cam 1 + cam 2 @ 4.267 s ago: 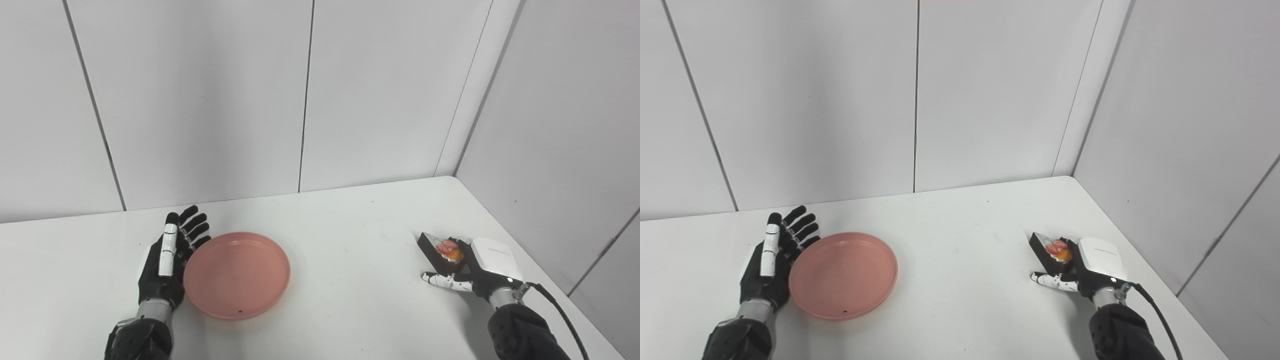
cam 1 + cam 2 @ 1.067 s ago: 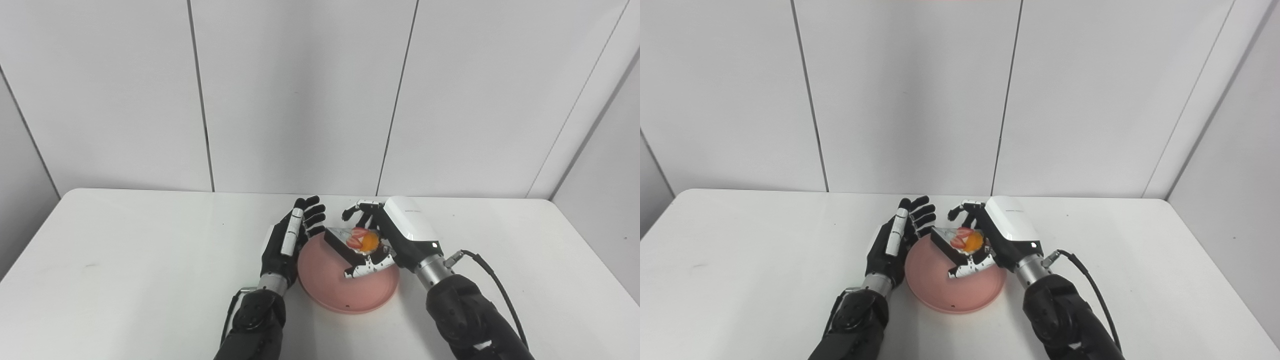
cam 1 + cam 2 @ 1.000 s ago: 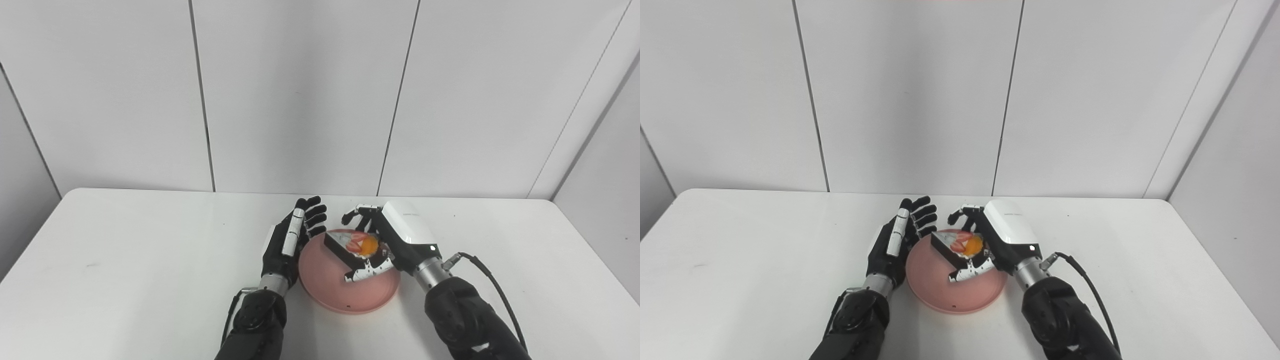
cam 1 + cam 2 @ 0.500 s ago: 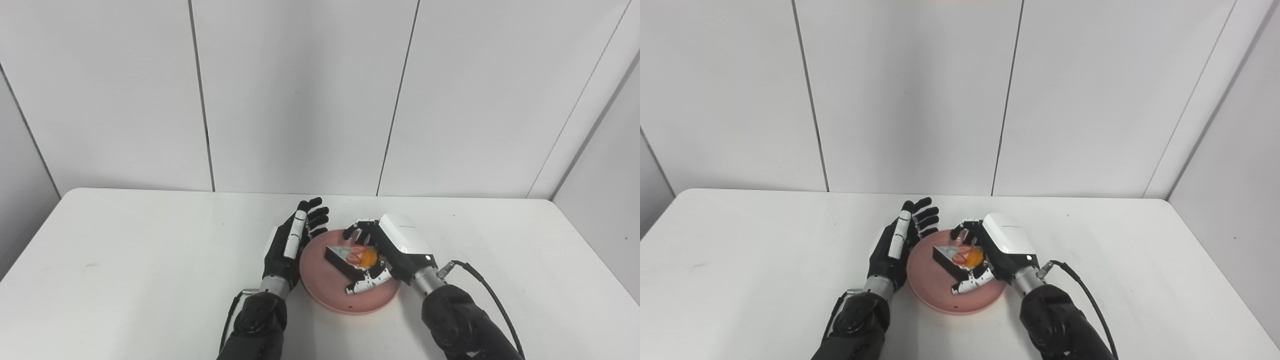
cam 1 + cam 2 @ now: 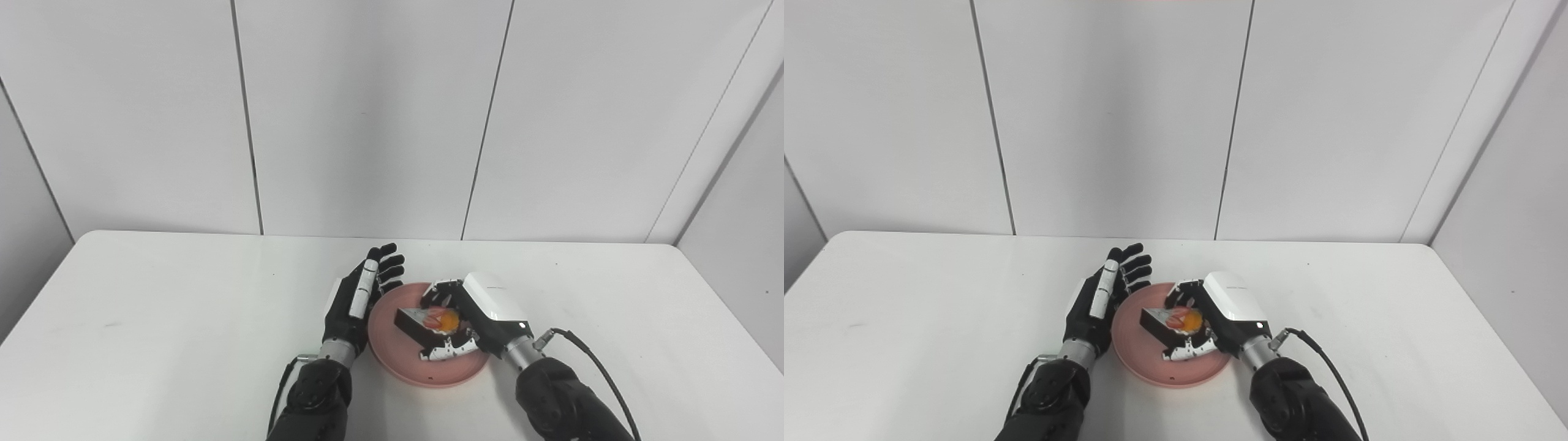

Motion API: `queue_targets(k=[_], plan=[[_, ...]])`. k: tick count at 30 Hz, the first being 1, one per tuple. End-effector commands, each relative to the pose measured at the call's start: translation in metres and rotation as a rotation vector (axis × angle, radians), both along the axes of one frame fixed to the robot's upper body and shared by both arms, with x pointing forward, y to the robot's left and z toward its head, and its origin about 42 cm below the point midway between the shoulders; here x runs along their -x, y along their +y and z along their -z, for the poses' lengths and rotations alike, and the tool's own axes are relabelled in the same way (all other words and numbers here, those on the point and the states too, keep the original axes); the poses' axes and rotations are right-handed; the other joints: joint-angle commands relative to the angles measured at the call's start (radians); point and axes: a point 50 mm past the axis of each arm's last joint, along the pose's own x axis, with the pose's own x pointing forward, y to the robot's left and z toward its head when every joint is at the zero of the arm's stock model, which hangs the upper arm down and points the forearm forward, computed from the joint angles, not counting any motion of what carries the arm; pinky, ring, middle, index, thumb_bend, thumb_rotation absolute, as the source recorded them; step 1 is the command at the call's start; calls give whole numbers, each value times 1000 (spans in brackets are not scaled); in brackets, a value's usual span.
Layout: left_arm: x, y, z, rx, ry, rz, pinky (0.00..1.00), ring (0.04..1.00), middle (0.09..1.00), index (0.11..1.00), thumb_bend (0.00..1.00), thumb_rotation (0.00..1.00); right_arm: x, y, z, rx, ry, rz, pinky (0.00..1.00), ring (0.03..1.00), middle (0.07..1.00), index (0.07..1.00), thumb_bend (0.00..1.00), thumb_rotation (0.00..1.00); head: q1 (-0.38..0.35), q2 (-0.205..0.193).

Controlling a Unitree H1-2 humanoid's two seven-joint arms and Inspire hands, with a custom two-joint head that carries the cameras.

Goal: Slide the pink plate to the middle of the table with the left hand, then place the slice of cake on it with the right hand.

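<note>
The pink plate lies on the white table near its middle. My left hand is open, fingers straight and apart, its edge against the plate's left rim. My right hand is shut on the slice of cake, a dark wedge with white top, strawberry and orange fruit. The cake is low over the plate's middle; I cannot tell whether it touches the plate. The same scene shows in the right eye view: plate, cake, left hand, right hand.
The white table is enclosed by grey wall panels at the back and on the right. A black cable runs from my right wrist toward the front right.
Since 4.3 s ago the camera has shifted, the plate was slid to the middle, and the right hand carried the cake over it. In the last second the right hand lowered the cake toward the plate.
</note>
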Motion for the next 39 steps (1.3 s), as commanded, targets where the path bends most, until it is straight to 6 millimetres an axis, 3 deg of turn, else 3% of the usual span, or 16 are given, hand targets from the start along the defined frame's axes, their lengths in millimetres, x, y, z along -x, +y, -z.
queue_targets(k=[1,6,16,25,29,31,34,39], plan=[[22,5,49,-31,215,-3,756,799,792,774,659,896,-5,-1,-22,-26,-92,-29,394,494,592,648,801,463,0,0],[22,6,49,-44,214,-1,758,800,797,779,653,903,-1,-5,-23,-22,-120,-20,477,602,694,691,835,637,-1,6],[23,10,50,-35,225,3,757,801,787,765,648,893,9,-14,-27,-77,-212,-11,548,648,709,694,820,678,-4,6],[23,12,50,-20,235,-3,755,801,788,764,658,877,21,-30,-29,-243,-304,50,583,682,727,714,801,765,-5,11],[22,16,50,-12,227,-10,739,801,792,770,659,875,23,-40,-20,-413,-274,112,590,701,751,739,753,806,-2,11],[23,18,49,-6,216,-23,735,803,795,779,656,879,22,-46,-11,-463,-263,141,573,694,756,760,697,888,-1,12],[23,21,48,-2,189,-56,722,794,790,774,652,861,19,-54,5,-537,-220,178,571,685,747,758,718,946,1,14],[25,29,48,-26,145,-117,740,806,801,771,658,878,15,-61,35,-808,-48,219,665,733,776,781,708,969,2,18]])
